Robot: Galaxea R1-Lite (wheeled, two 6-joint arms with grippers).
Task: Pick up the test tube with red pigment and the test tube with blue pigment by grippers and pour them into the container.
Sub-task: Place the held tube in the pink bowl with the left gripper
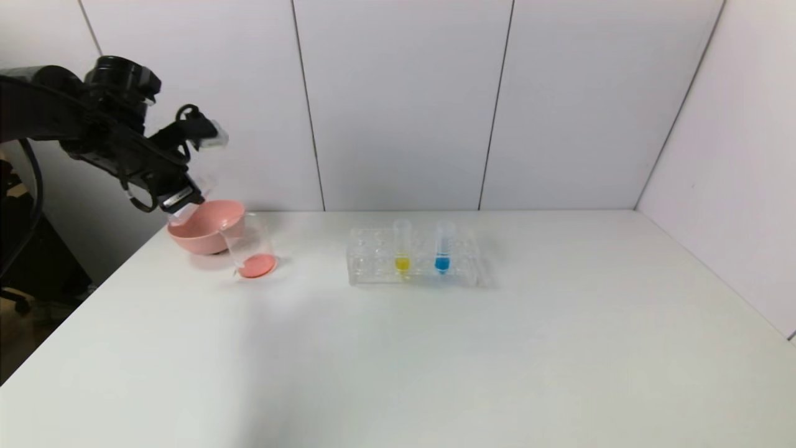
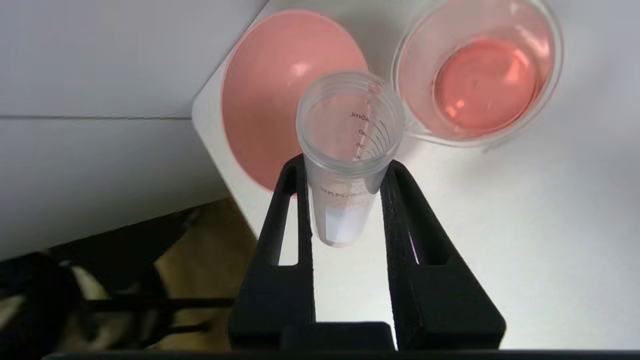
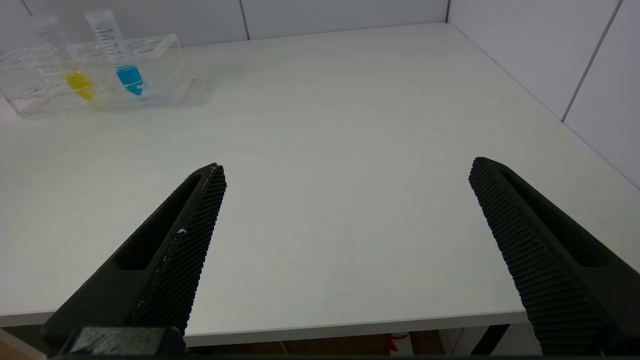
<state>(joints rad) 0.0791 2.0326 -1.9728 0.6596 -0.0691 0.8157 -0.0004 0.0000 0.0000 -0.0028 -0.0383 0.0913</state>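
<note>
My left gripper [image 1: 178,200] is at the table's far left, above the pink bowl [image 1: 200,233], shut on a clear tube [image 2: 345,145] that looks emptied, with only a reddish trace inside. The tube's open mouth points up toward the wrist camera. The container [image 1: 252,247], a clear beaker, stands beside the bowl with red-pink liquid in its bottom. The test tube with blue pigment [image 1: 442,247] stands upright in the clear rack [image 1: 373,264]; it also shows in the right wrist view [image 3: 120,55]. My right gripper [image 3: 345,170] is open and empty over the table's near edge.
A tube with yellow pigment [image 1: 402,249] stands in the rack left of the blue one, also in the right wrist view [image 3: 67,60]. The white table [image 1: 497,348] is walled at the back and right. Its left edge runs close by the bowl.
</note>
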